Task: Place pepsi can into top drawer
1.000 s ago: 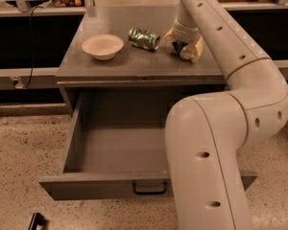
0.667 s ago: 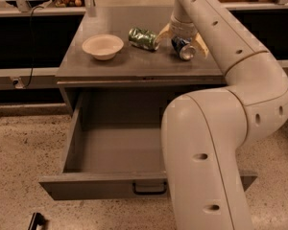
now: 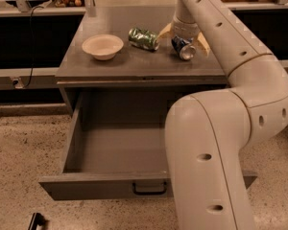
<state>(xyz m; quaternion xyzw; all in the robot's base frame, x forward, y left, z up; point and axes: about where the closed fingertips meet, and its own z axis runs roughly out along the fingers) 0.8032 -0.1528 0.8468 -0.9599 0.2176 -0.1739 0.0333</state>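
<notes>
The pepsi can [image 3: 184,49], dark blue with a silver end, lies on its side on the cabinet top at the right. My gripper [image 3: 183,39] comes down over it from above, open, with one tan finger [image 3: 164,31] to the can's left and the other to its right. The can lies between the fingers, resting on the top. The top drawer [image 3: 96,187] is pulled wide open below the cabinet top. It is grey and empty, with a small black handle [image 3: 149,189] on its front panel. My arm hides the drawer's right part.
A green dented can [image 3: 143,38] lies just left of the gripper. A cream bowl [image 3: 102,46] stands at the left of the cabinet top [image 3: 110,66]. Dark shelving and a cluttered counter run behind. The floor is speckled.
The gripper's fingers now stand wider apart on both sides of the pepsi can, which shows more plainly between them. The can, bowl and drawer have stayed in place.
</notes>
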